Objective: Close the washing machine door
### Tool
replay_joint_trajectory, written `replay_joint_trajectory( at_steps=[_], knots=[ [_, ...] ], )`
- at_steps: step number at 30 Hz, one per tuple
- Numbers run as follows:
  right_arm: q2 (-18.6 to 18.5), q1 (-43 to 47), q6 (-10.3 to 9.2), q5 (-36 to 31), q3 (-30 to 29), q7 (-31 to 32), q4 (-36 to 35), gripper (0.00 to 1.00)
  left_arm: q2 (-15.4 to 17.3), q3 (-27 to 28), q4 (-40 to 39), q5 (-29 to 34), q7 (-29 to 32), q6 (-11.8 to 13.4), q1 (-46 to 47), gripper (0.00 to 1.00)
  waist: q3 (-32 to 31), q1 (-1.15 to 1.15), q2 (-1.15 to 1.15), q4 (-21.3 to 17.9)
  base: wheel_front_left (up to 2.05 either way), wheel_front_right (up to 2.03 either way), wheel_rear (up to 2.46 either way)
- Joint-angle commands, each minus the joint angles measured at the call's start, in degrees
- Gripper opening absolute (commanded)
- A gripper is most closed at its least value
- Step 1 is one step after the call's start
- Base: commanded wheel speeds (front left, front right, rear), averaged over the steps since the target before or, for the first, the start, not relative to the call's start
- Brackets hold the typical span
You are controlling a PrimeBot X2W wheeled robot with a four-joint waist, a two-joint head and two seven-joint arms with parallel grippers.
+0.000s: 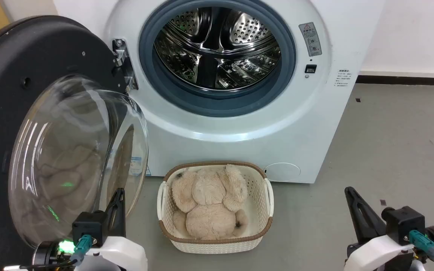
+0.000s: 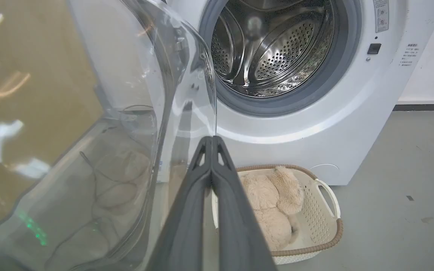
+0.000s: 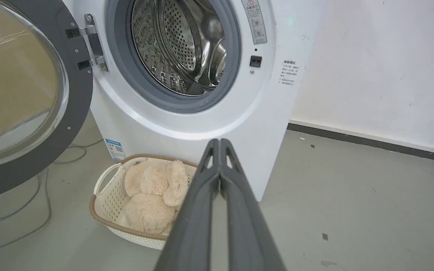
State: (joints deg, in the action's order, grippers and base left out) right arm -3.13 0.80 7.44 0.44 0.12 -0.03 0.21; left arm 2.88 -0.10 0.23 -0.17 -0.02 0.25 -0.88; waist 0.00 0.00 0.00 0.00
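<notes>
A: Where does the washing machine door (image 1: 70,150) stand?

B: Swung wide, at nine o'clock in the head view, hanging from its metal hinge (image 1: 123,64) on the left edge of the opening. The washing machine (image 1: 239,143) sits at twelve, with its steel drum (image 1: 217,49) bare and the grey gasket (image 1: 217,105) fully exposed. Nothing of the task looks done yet.

A: And the claws?

B: Both are pressed shut on nothing. The left claw (image 1: 119,194) is at seven o'clock, fingers pointing up just in front of the door's glass bowl. I can't tell whether it touches the glass. The right claw (image 1: 349,191) is at five, well apart from everything, over bare floor (image 1: 390,150).

A: Why shut?

B: My guess is that closed fingers make one stiff prong for pushing (a door like this wants a shove, not a grip). The left arm is on the door's side, so it seems the natural one to sweep the door round the hinge toward twelve.

A: Anything in the way?

B: A basket (image 1: 217,246) holding a plush toy (image 1: 209,203) sits on the floor at six, just before the machine's foot. I can't judge from here whether the door's lower rim would clear it, so I'd watch that.
</notes>
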Motion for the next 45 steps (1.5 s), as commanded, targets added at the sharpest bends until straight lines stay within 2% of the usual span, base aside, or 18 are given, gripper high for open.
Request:
replay_joint_trajectory(
  at_steps=[1,33,34,45],
  knots=[
    [0.25,-0.80,0.05,-0.44,-0.12,0.03,-0.21,0.00,-0.01,0.10,-0.23,0.17,0.02,-0.25,0.88,0.00,0.00,0.00,0.00,0.00,0.00,0.00,0.00],
    [0.25,-0.80,0.05,-0.44,-0.12,0.03,-0.21,0.00,-0.01,0.10,-0.23,0.17,0.02,-0.25,0.88,0.00,0.00,0.00,0.00,0.00,0.00,0.00,0.00],
    [0.00,-0.01,0.00,0.00,-0.01,-0.01,0.00,1.00,0.00,0.00,0.00,0.00,-0.01,0.00,0.00,1.00,0.00,0.00,0.00,0.00,0.00,0.00,0.00],
    [0.01,-0.04,0.00,1.04,-0.82,-1.09,-0.13,1.00,0.00,-0.68,0.06,0.03,-1.09,1.52,0.29,1.00,0.15,0.00,0.00,0.01,0.00,0.00,0.00]
  ],
)
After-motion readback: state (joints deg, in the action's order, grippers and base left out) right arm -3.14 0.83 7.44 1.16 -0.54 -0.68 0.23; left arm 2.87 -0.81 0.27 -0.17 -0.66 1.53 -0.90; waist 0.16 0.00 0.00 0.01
